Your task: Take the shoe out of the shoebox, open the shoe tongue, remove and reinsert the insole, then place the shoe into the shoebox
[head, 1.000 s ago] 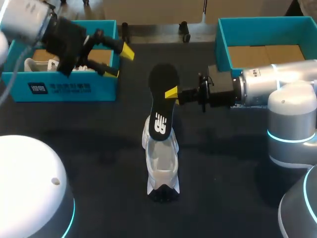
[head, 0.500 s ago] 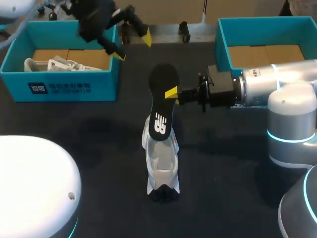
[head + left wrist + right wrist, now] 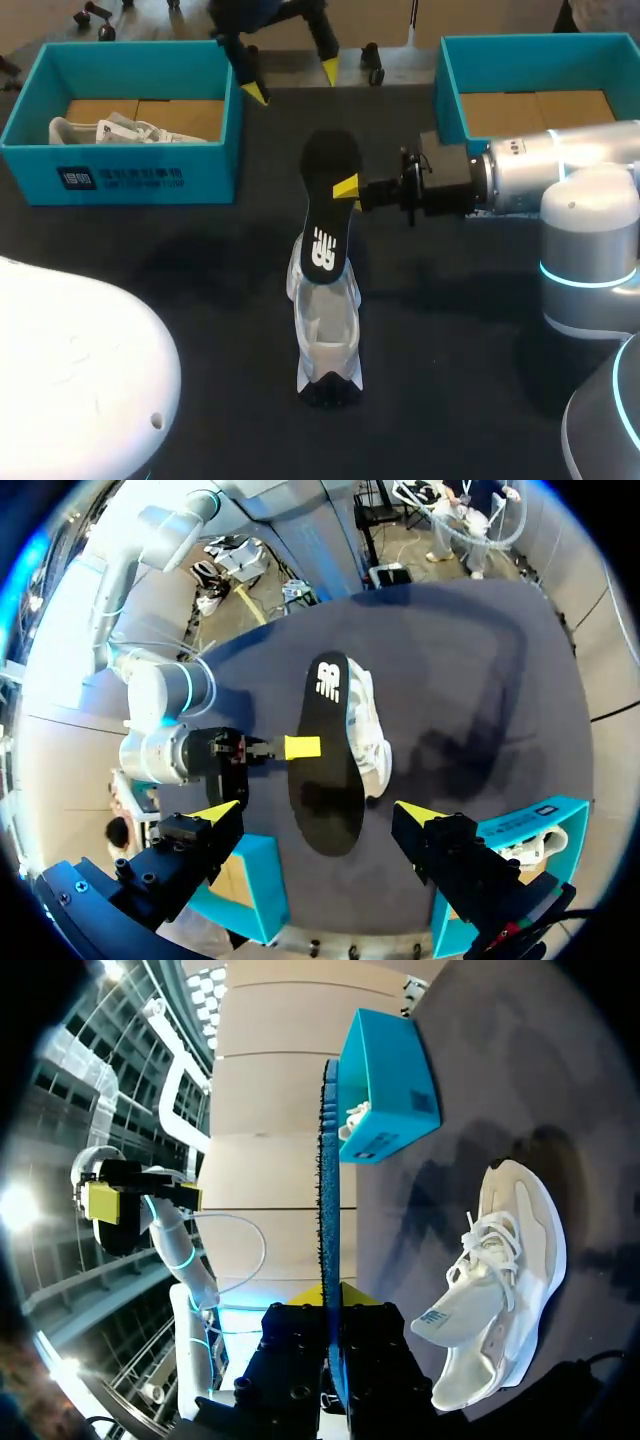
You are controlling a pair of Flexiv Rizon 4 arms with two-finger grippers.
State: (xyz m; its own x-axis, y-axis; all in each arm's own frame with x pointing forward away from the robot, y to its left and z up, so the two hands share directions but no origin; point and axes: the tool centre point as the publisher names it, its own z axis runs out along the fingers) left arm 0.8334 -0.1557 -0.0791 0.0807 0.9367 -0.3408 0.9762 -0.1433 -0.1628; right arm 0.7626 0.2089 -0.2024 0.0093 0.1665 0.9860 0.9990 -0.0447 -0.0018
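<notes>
Head view: white shoe (image 3: pixel 325 330) is sitting on the dark table (image 3: pixel 200 300) near the middle, out of both boxes, heel end pointing toward the robot. Black insole (image 3: pixel 328 205) is held about level in the air, well above the shoe, reaching toward the far side; its printed end is hanging over the opening, not touching it. Right gripper (image 3: pixel 347 188) is coming in from the right and pinching the insole at its long edge, about midway along. Left gripper (image 3: pixel 290 80) is hanging above the table's far edge, between the two boxes, fingers spread wide with nothing between them. Left teal shoebox (image 3: pixel 120 175) is holding a second white shoe (image 3: pixel 110 130); right teal shoebox (image 3: pixel 450 100) is showing only its cardboard floor.

Left wrist view: left gripper (image 3: pixel 318 812) is looking down on the insole (image 3: pixel 325 760) and shoe (image 3: pixel 370 730), both well below its parted fingers. One yellow tip of the right gripper (image 3: pixel 302 747) is pressing on the insole's edge.

Right wrist view: right gripper (image 3: pixel 332 1295) is clamping the insole (image 3: pixel 328 1210), seen edge-on, a finger on each face. Shoe (image 3: pixel 500 1280) is lying below it on the table, laces showing; left shoebox (image 3: pixel 385 1090) is sitting beyond.
</notes>
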